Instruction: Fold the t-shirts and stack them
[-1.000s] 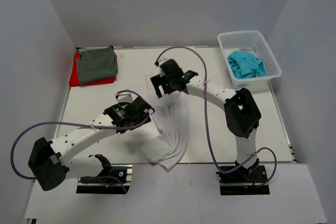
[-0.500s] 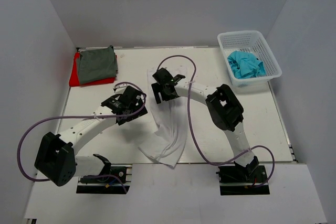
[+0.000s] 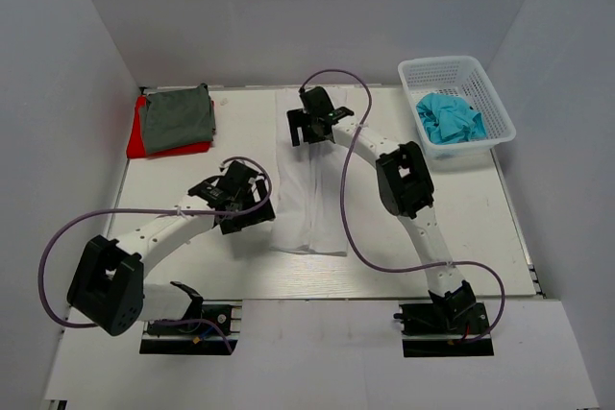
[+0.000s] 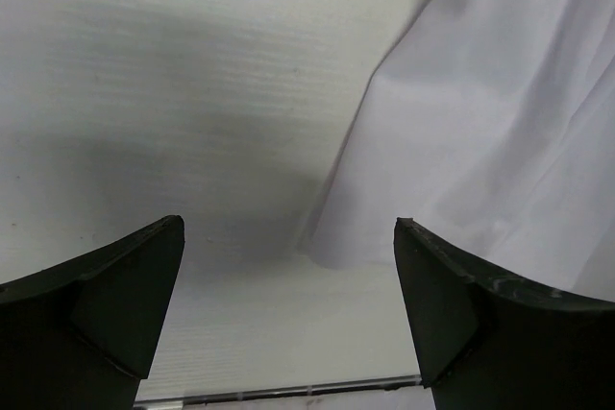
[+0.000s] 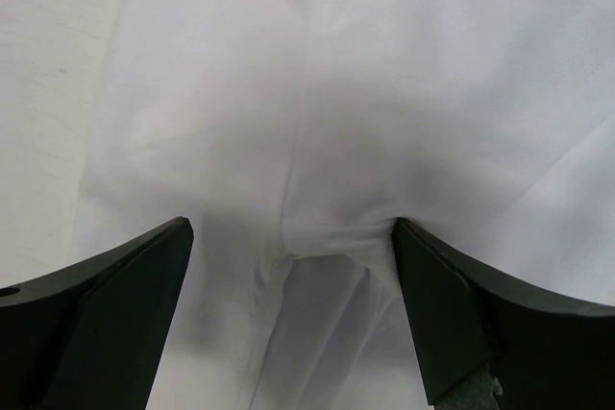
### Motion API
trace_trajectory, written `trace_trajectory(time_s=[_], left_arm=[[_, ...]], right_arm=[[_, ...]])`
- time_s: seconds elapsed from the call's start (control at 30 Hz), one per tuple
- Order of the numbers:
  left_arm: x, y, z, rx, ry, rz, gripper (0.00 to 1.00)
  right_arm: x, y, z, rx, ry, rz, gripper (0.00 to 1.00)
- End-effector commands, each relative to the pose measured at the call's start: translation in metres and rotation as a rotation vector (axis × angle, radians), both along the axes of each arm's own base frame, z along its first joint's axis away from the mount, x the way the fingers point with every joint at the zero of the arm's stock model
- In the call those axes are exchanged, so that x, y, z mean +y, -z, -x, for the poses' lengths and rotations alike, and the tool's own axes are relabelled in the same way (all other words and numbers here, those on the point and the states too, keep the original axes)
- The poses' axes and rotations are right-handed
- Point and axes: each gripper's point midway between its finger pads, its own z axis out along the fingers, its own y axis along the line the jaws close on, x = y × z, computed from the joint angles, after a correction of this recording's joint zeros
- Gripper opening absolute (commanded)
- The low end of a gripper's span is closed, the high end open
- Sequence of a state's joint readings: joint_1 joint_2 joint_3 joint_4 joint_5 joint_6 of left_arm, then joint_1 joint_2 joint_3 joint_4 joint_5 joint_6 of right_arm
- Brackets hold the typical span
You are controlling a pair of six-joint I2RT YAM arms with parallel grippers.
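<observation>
On the table [image 3: 461, 228] the white shirt [image 3: 309, 210] lies flat for folding, right gripper [image 3: 309, 127] at its 12 o'clock, left gripper [image 3: 248, 204] at 9 (both spread wide, holding nothing).

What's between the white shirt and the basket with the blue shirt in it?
The robot's right arm crosses that stretch of table, between the white t-shirt and the white basket. The top view shows it.
</observation>
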State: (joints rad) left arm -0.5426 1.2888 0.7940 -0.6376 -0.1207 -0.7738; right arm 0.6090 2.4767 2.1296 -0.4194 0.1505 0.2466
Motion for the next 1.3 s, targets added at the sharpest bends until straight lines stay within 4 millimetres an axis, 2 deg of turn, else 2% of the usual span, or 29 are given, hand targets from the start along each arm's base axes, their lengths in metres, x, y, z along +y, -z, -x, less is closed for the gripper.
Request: trace_trajectory(time_s=[0.0,0.03,0.07,0.1,0.17,0.2,0.23,0.27,0.3,0.33,0.37,0.4,0.43,0.47,0.5,0.53,0.6,0.63,0.7,0.77,0.83,0.9,0.93,1.0,1.03,1.17,1.2,1.23,1.27], left_arm=[[-0.013,0.008,0.015,0.040,0.084,0.050,1.00],[-0.016,0.010,0.018,0.051,0.094,0.066,1.00],[-0.018,0.013,0.023,0.071,0.106,0.081,1.00],[-0.022,0.017,0.028,0.087,0.124,0.094,1.00],[-0.020,0.027,0.038,0.120,0.133,0.100,1.00],[-0.019,0.031,0.044,0.128,0.138,0.106,1.00],[-0.020,0.030,0.043,0.113,0.139,0.114,1.00],[-0.022,0.032,0.046,0.122,0.148,0.130,1.00],[-0.023,0.034,0.052,0.130,0.160,0.152,0.97],[-0.028,0.035,0.054,0.127,0.177,0.166,0.94],[-0.030,0.031,0.055,0.122,0.186,0.184,0.89],[-0.030,0.035,0.063,0.137,0.199,0.186,0.87],[-0.029,0.038,0.067,0.154,0.189,0.194,0.84],[-0.030,0.038,0.067,0.142,0.191,0.200,0.81],[-0.027,0.043,0.075,0.161,0.190,0.195,0.78],[-0.027,0.045,0.075,0.157,0.191,0.198,0.75],[-0.030,0.047,0.079,0.164,0.197,0.208,0.70],[-0.030,0.051,0.079,0.172,0.196,0.203,0.67],[-0.032,0.054,0.080,0.179,0.204,0.199,0.61],[-0.034,0.057,0.077,0.188,0.203,0.194,0.56],[-0.038,0.055,0.076,0.189,0.206,0.197,0.47],[-0.037,0.057,0.076,0.202,0.190,0.183,0.38],[-0.036,0.059,0.076,0.210,0.189,0.179,0.29],[-0.036,0.061,0.077,0.211,0.181,0.183,0.18],[-0.039,0.060,0.076,0.200,0.192,0.189,0.14],[-0.043,0.064,0.083,0.233,0.209,0.214,0.02],[-0.043,0.064,0.083,0.233,0.209,0.214,0.00],[-0.040,0.068,0.085,0.246,0.200,0.194,0.00],[-0.041,0.068,0.086,0.247,0.209,0.193,0.00]], right_arm=[[0.041,-0.066,0.004,-0.141,-0.172,-0.141,0.90],[0.044,-0.089,0.005,-0.174,-0.181,-0.172,0.90],[0.050,-0.096,0.010,-0.169,-0.208,-0.200,0.90],[0.048,-0.119,0.011,-0.193,-0.198,-0.223,0.90],[0.045,-0.129,0.015,-0.192,-0.174,-0.233,0.90],[0.039,-0.154,0.021,-0.223,-0.166,-0.260,0.90],[0.034,-0.143,0.028,-0.202,-0.153,-0.259,0.90],[0.024,-0.122,0.038,-0.165,-0.114,-0.234,0.90],[0.017,-0.162,0.049,-0.221,-0.115,-0.279,0.90],[0.007,-0.120,0.068,-0.151,-0.086,-0.272,0.90],[0.002,-0.139,0.081,-0.178,-0.094,-0.303,0.90],[0.000,-0.142,0.089,-0.186,-0.099,-0.326,0.90],[-0.016,-0.115,0.119,-0.107,-0.075,-0.317,0.90],[-0.023,-0.130,0.131,-0.117,-0.064,-0.344,0.90],[-0.032,-0.124,0.142,-0.085,-0.044,-0.341,0.90],[-0.043,-0.130,0.164,-0.069,-0.016,-0.379,0.90],[-0.055,-0.090,0.209,0.068,-0.065,-0.367,0.90],[-0.059,-0.100,0.222,0.075,-0.067,-0.393,0.90],[-0.075,-0.063,0.263,0.213,-0.078,-0.333,0.90],[-0.090,-0.043,0.300,0.324,-0.071,-0.320,0.90],[-0.095,-0.039,0.319,0.388,-0.066,-0.339,0.90],[-0.105,-0.018,0.340,0.469,-0.053,-0.312,0.90],[-0.106,-0.013,0.348,0.509,-0.048,-0.309,0.90],[-0.113,-0.001,0.358,0.542,-0.037,-0.291,0.90],[-0.116,0.005,0.363,0.566,-0.018,-0.283,0.88],[-0.114,0.009,0.366,0.576,-0.022,-0.282,0.78],[-0.112,0.008,0.363,0.569,-0.029,-0.283,0.72],[-0.113,0.010,0.363,0.575,-0.020,-0.277,0.61],[-0.113,0.011,0.364,0.580,-0.025,-0.277,0.55]])
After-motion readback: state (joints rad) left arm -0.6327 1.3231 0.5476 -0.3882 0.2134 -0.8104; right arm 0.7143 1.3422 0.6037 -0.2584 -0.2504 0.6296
